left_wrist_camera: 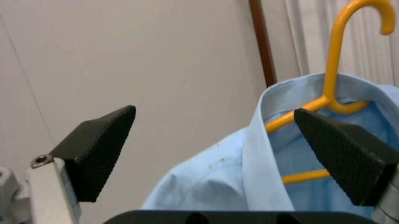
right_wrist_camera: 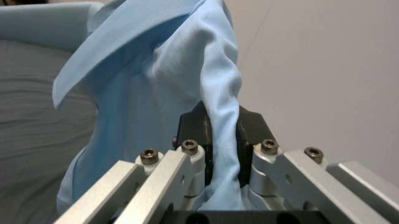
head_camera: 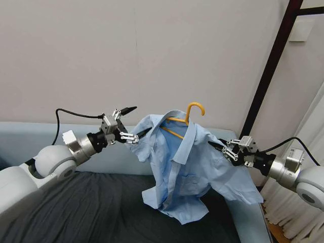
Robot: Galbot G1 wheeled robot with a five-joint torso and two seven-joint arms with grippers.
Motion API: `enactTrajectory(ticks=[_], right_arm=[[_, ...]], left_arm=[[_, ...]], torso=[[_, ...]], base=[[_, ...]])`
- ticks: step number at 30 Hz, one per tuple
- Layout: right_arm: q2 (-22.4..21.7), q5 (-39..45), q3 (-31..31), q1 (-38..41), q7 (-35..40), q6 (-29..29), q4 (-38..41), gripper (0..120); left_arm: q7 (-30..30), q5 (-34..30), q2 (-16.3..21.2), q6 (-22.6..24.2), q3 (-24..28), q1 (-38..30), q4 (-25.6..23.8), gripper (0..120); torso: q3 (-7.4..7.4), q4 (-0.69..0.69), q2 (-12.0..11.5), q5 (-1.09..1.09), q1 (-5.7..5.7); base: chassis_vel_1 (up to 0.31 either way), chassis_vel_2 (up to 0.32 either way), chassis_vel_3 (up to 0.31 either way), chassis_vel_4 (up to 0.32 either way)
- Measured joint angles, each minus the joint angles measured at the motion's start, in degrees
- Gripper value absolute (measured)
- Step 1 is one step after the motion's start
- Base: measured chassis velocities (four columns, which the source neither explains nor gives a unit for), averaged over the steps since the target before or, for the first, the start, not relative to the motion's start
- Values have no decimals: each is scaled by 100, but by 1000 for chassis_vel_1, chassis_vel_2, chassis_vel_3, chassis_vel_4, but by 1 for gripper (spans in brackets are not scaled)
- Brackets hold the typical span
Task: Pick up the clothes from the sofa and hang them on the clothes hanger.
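With right gripper (right_wrist_camera: 221,135) clenched on shirt (head_camera: 187,172), close open left gripper (head_camera: 132,135) squarely on left shoulder, hanger (head_camera: 192,109) level

Sofa (head_camera: 30,135): low across the scene, backrest against the wall (head_camera: 152,50), seat in front of it.
Shirt (head_camera: 185,167): hung on the hanger, raised over the sofa seat between the two grippers, hem down at the seat.
Hanger (head_camera: 188,117): inside the shirt's collar, with its hook standing above.
Left gripper (head_camera: 138,121): left of the shirt, just beside its shoulder, fingers apart.
Right gripper (head_camera: 216,146): right of the shirt, with a fold of the shirt pinched between its fingers.
Pole (head_camera: 268,66): behind, to the right.
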Motion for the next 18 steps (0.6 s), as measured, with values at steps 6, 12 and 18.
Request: enactTrajectory(ticks=[6, 12, 18], right_arm=[[-15, 15, 11, 7, 32, -12, 11, 7], [-62, 107, 11, 123, 43, -38, 9, 7], [-67, 122, 11, 133, 43, -46, 4, 7]], left_arm=[[-677, -155, -252, 502, 350, -63, -265, 100], [-1014, -106, -548, 749, 694, -286, -216, 96], [-1208, -53, -850, 880, 860, -419, -110, 79]], torso=[[0, -1, 0, 1, 0], [0, 0, 0, 0, 0], [0, -1, -1, 0, 0]], base=[[0, 0, 0, 0], [0, 0, 0, 0], [0, 0, 0, 0]])
